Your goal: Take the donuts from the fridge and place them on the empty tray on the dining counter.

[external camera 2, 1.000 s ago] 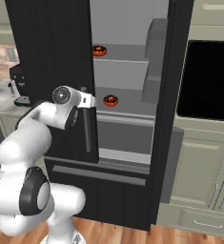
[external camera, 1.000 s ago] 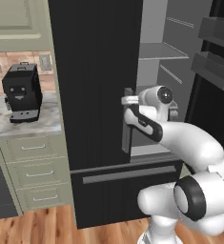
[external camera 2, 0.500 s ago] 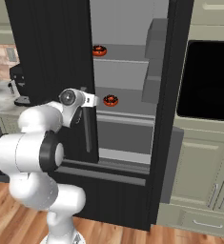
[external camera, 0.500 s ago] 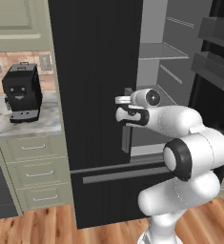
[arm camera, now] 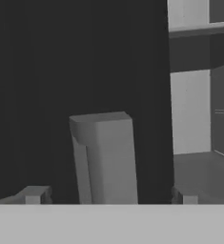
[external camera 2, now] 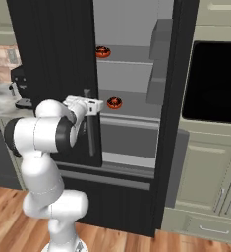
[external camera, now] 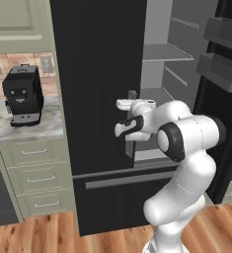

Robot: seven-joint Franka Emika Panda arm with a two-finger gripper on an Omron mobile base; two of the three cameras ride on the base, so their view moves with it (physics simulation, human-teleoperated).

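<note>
arm folded, gripper spread astride fridge handle

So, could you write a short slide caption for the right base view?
Open gripper at the fridge door handle; two donuts wait on inside shelves.

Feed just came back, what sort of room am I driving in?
A home kitchen, rendered. A tall black fridge stands open with donuts on its shelves, a built-in oven sits to its right, and a coffee machine rests on a marble counter.
</note>
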